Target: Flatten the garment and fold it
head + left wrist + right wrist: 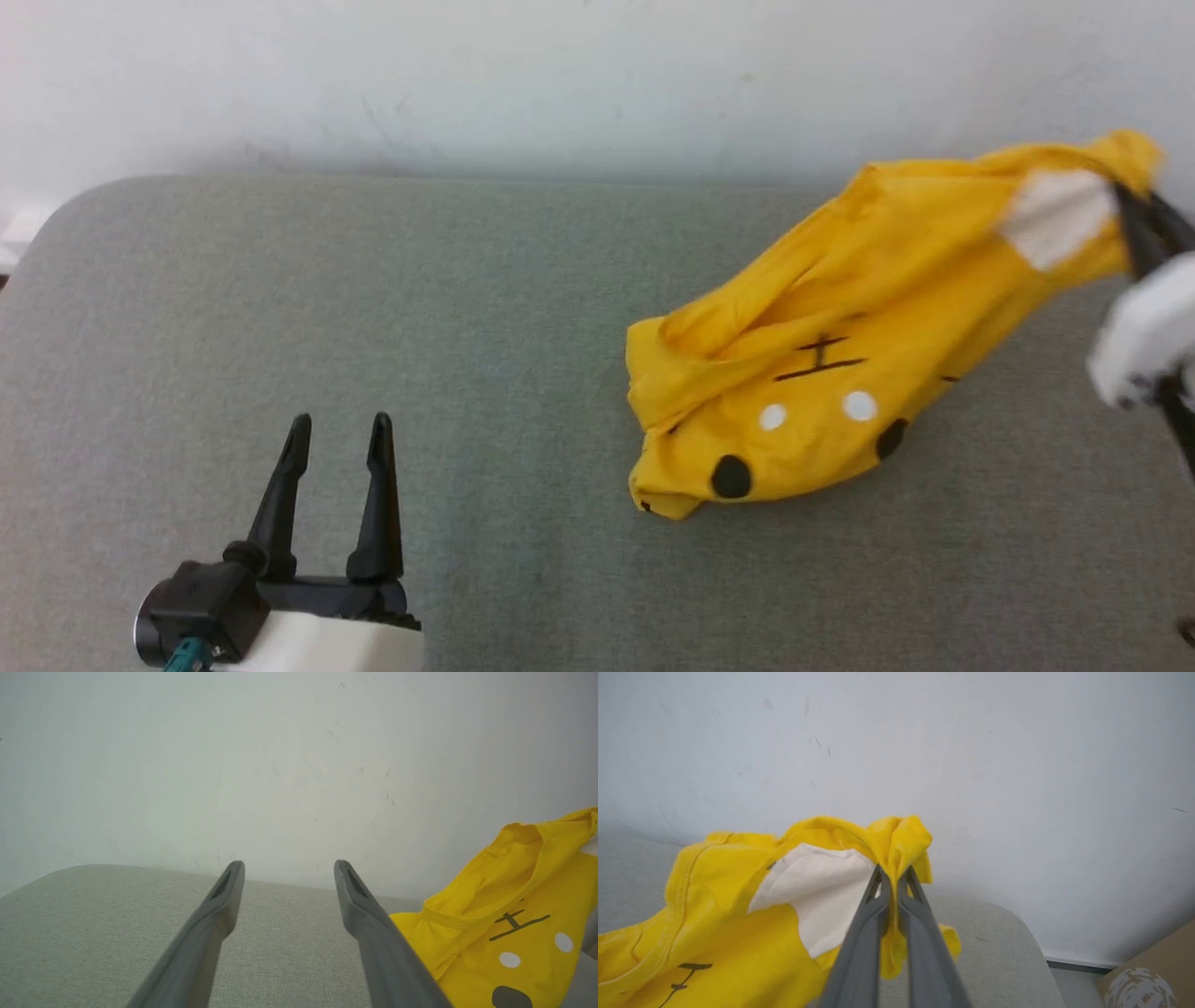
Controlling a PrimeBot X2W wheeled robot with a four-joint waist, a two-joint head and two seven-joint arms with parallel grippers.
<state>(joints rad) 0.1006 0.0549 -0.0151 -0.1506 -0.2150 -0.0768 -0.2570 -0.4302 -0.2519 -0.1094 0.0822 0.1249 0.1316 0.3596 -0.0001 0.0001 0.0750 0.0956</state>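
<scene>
The right gripper [892, 873] has its two dark fingers [859, 952] pressed together on a bunched fold of the garment [714, 914], with yellow cloth squeezed between them and puffing out above the tips. In the head view this gripper [1125, 201] sits at the far right edge, blurred, with its pale wrist [1144, 336] below it. The pinched part is the garment's [840, 355] far right end, raised off the surface beside a white patch [1055, 215]. In the right wrist view that patch [822, 896] lies just left of the fingers.

From the pinch, the mustard-yellow T-shirt slopes down and to the left as a crumpled, stretched bundle. Its lower end rests on the grey fabric-covered worktop [373, 308], right of centre. The printed side faces up: black stripes [822, 359], two small white dots [772, 417], and two black dots [730, 476] near the lower edge. A hemmed opening gapes along the upper left side.

The left gripper [341, 422] is at the lower left with its fingers spread wide and nothing between them, well apart from the garment. In the left wrist view its fingers [210, 924] point toward the back edge of the worktop [93, 914], and the garment [514, 933] lies to their right.

A pale, scuffed wall [560, 75] runs behind the worktop. A brown cardboard piece [1148, 980] shows at the lower right corner of the right wrist view.
</scene>
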